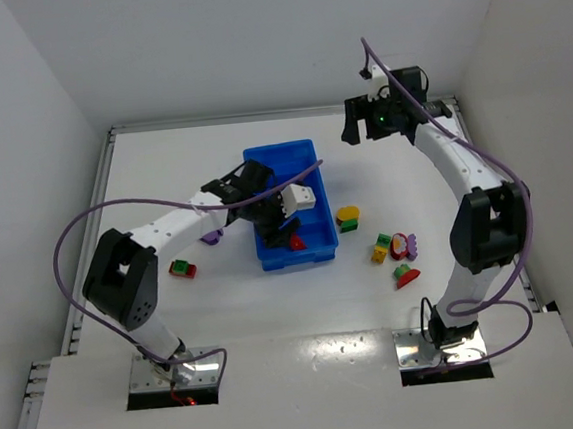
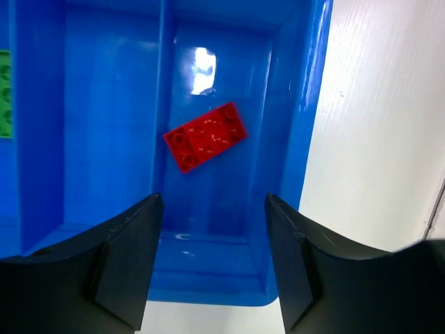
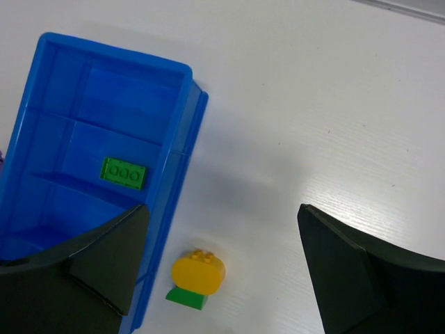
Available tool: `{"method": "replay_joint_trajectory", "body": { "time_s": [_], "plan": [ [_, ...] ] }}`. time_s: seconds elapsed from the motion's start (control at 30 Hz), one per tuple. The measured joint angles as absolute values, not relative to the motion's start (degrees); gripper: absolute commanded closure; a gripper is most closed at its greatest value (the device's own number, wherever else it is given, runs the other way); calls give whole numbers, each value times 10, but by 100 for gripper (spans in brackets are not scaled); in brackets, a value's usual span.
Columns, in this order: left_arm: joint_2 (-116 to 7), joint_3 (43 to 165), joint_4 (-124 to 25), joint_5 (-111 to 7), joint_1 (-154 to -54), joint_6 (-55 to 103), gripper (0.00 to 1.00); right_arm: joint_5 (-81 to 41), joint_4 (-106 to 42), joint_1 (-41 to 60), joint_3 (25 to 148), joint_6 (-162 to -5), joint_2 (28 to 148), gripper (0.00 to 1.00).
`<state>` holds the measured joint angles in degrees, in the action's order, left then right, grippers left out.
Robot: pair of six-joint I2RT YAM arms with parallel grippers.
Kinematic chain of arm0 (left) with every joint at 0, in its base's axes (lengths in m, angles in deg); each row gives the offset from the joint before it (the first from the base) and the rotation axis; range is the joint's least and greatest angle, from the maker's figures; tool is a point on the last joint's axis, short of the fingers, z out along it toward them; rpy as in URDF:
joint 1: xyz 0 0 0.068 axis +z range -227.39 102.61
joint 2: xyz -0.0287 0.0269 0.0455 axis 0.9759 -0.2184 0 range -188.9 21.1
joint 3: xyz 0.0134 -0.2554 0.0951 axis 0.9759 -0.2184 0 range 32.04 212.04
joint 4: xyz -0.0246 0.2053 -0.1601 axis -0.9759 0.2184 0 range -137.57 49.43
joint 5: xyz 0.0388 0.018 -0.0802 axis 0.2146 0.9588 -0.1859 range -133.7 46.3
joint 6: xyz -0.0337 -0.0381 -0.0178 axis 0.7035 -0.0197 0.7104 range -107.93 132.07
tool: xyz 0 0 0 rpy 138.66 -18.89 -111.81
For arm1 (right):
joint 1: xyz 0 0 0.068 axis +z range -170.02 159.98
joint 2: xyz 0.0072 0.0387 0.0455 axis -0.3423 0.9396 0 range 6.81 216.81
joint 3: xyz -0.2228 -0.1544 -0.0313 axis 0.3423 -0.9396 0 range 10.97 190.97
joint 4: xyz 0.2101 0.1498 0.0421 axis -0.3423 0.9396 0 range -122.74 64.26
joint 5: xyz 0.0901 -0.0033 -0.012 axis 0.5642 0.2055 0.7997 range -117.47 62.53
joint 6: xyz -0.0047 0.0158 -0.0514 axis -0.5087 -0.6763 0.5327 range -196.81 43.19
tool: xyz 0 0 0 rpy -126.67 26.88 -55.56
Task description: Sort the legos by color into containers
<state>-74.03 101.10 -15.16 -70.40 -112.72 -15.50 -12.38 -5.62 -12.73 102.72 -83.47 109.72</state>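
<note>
Blue plastic four-compartment tray (image 1: 281,149): red flat brick (image 2: 206,136) and green flat brick (image 3: 124,172) binned apart. Several mixed-colour loose pieces (image 1: 395,250) lie unsorted outside; sorting seems barely begun. Left gripper (image 2: 212,209) over tray, right gripper (image 3: 222,212) raised: both agape, empty.

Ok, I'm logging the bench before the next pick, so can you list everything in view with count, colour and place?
tray: one, bright blue, mid-table, divided into compartments
red brick: one, red, flat in a tray compartment
green brick: one, green, flat in another compartment
yellow-and-green piece: one, rounded yellow on green, on the table right of the tray
red-and-green piece: one, on the table left of the tray
purple piece: one, purple, left of the tray, partly hidden
loose cluster: several, green, yellow, red, purple, further right
table: one, white
left gripper: open, empty, over the red brick
right gripper: open, empty, above the table right of the tray
</note>
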Motion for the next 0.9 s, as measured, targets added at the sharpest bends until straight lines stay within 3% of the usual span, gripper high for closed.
{"method": "replay_joint_trajectory", "body": {
  "time_s": [0.13, 0.2, 0.27, 0.4, 0.53, 0.67, 0.9],
  "plan": [
    [-716, 1023, -153, -697, -1118, -129, 34, -123, -54, -128, 1017, -827, 1096, 12],
    [-690, 1041, -158, -690, -1095, -102, 28, -122, -52, -129, 1014, -825, 1093, 12],
    [-653, 1052, -169, -674, -1059, -81, 14, -120, -52, -131, 1009, -822, 1088, 12],
    [-557, 1043, -184, -587, -984, -37, 14, -117, -48, -131, 1006, -817, 1077, 12],
    [-489, 975, -191, -509, -971, -9, 14, -107, -47, -131, 1006, -816, 1076, 12],
    [-493, 893, -179, -488, -956, 4, 0, -102, -43, -131, 1006, -815, 1076, 12],
    [-552, 827, -177, -492, -903, 0, 0, -93, -39, -131, 1013, -815, 1090, 12]
  ]
}}
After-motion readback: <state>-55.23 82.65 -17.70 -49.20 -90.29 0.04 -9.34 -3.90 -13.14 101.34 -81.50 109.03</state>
